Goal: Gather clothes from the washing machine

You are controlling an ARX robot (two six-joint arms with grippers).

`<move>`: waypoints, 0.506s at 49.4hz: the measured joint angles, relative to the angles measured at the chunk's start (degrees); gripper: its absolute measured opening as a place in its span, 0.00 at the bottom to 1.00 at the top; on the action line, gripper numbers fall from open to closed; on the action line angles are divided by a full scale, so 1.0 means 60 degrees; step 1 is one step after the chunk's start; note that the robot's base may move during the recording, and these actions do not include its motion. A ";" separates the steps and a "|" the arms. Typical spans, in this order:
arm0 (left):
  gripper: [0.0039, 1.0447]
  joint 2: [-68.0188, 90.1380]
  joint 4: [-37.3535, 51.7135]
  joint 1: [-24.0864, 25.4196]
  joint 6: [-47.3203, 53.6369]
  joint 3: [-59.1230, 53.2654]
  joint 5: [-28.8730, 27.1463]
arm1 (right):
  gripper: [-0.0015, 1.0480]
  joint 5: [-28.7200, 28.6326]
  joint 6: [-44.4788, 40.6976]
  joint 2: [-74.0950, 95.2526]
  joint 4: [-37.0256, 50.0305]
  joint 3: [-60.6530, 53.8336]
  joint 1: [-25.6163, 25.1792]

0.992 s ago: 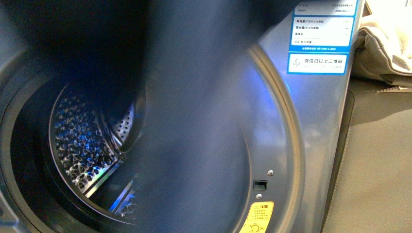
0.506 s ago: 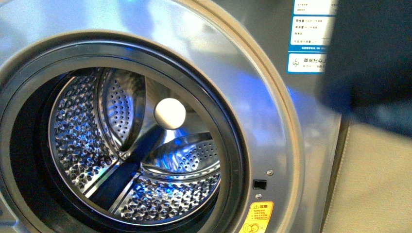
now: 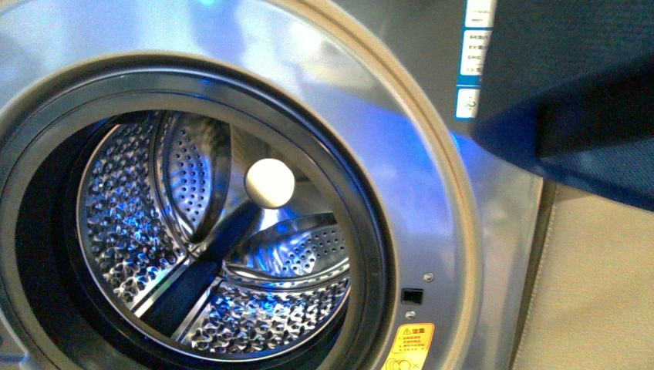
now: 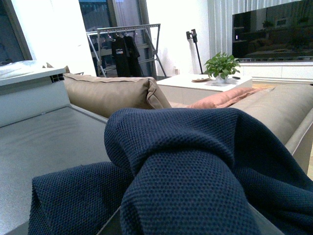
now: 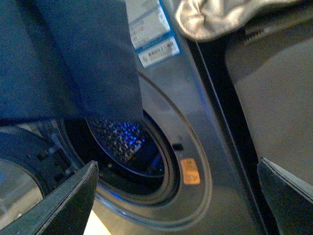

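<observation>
Hanging clear of the open drum [image 3: 193,254], the clothes [image 3: 571,85] covered part of the blue-white label [image 3: 472,58] on the washing machine [image 3: 432,177] in the front view. The left wrist view showed them bunched right over the left gripper, hiding its jaws, so its grip could not be told. In the right wrist view, the right gripper [image 5: 176,169] stood wide open and held nothing, with the fabric hanging just beyond its fingers [image 5: 68,200].

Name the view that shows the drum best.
Front view: the perforated drum shows nearly whole through the porthole. Right wrist view catches only a slice beside the navy garment; left wrist view shows none.
</observation>
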 joint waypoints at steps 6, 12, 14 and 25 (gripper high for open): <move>0.17 0.0000 0.0000 0.0000 0.0000 0.0000 0.0004 | 0.93 -0.0401 0.0488 0.0616 0.0732 0.0790 -0.0233; 0.17 0.0000 0.0000 -0.0004 0.0000 0.0000 0.0007 | 0.93 -0.0448 0.0634 0.1526 0.1515 0.1818 0.0113; 0.17 0.0000 0.0000 -0.0004 0.0000 0.0000 0.0007 | 0.93 -0.0423 0.0681 0.1883 0.1701 0.2222 0.0368; 0.17 0.0000 0.0000 -0.0004 0.0000 0.0000 0.0007 | 0.93 -0.0098 0.0266 0.3300 0.1683 0.4273 0.2499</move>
